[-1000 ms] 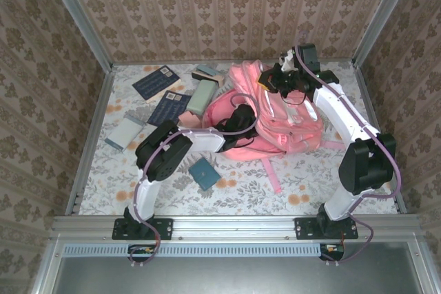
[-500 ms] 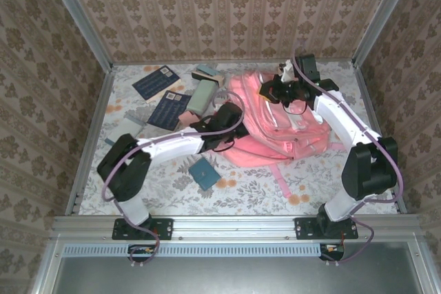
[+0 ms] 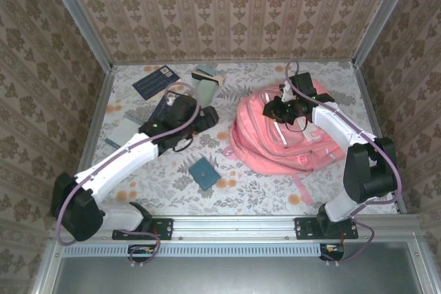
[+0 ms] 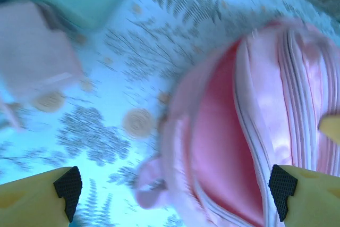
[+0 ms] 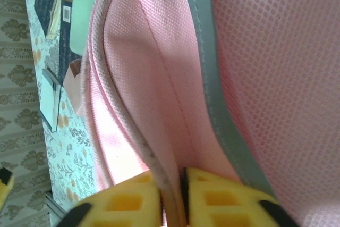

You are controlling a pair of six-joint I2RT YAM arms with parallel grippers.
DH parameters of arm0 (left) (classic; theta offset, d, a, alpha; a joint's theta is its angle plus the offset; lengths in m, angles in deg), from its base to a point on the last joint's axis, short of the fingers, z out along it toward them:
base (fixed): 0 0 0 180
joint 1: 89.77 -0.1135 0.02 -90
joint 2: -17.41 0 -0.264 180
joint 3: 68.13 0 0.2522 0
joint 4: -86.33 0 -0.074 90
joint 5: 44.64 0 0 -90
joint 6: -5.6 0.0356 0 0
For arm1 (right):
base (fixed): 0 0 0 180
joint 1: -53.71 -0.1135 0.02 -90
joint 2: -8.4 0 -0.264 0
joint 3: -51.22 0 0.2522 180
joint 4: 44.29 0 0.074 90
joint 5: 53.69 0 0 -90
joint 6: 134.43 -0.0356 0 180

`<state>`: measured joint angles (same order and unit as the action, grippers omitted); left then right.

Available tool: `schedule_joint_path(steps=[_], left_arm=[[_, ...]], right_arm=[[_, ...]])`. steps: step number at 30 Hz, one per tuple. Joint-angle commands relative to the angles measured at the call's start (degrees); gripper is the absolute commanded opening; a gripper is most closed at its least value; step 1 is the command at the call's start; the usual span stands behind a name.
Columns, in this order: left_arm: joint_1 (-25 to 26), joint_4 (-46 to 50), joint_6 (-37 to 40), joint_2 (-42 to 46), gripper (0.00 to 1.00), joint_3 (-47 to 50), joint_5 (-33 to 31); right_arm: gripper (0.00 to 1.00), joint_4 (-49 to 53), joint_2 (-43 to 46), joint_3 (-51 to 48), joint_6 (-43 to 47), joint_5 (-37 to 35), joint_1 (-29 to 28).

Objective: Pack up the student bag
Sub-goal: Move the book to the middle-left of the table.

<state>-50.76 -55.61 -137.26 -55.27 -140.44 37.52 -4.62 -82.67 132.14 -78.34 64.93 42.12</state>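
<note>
Fabric along a seam of the student bag (image 3: 279,144) is pinched by the right hand (image 5: 172,195). The bag is laid on the flowered bench (image 3: 255,185), one compartment gaping. Left of the bag, the left hand (image 4: 174,192) is held spread wide above the bench.

The left arm stretches far forward from a low elbow, the left gripper (image 4: 172,190) with jaws spread wide, while the right arm folds at its elbow and angles inward, the right gripper (image 5: 172,184) jaws pinched on a seam of the student bag (image 5: 154,78).
</note>
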Motion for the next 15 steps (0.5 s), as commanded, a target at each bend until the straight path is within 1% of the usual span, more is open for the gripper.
schedule_joint_path(steps=[1,3,4,6,8,10,13,15], left_arm=[[-6.03,4.47,6.63,2.25,0.93,2.44,3.26],[-9.5,3.87,10.02,2.09,0.92,2.56,4.99],[-11.68,3.39,11.54,1.5,0.9,2.46,6.31],[-15.82,1.55,13.87,-0.27,0.83,2.29,8.8],[-18.92,-0.8,15.2,-2.85,0.74,1.87,11.24],[-21.51,-3.28,16.13,-5.73,0.66,1.55,12.55],[-24.72,-5.29,17.45,-11.52,0.41,-0.81,13.68],[-26.6,-6.11,18.02,-15.71,0.26,-3.14,15.05]], right_arm=[[0.28,-0.46,1.1,-0.49,0.86,-1.89,-1.25],[0.34,-0.87,1.11,-0.04,0.77,-2.25,-2.07],[0.37,-1.11,1.04,0.44,0.93,-2.32,-2.62],[0.4,-0.52,0.9,1.74,1.2,-3.1,-3.61],[0.44,-0.17,0.78,3.01,1.44,-4.04,-4.85],[0.44,-0.32,0.74,3.94,1.47,-4.49,-6.36],[0.45,0.09,0.59,5.16,1.56,-5.81,-9.2],[0.44,0.4,0.3,5.97,1.74,-6.65,-11.55]])
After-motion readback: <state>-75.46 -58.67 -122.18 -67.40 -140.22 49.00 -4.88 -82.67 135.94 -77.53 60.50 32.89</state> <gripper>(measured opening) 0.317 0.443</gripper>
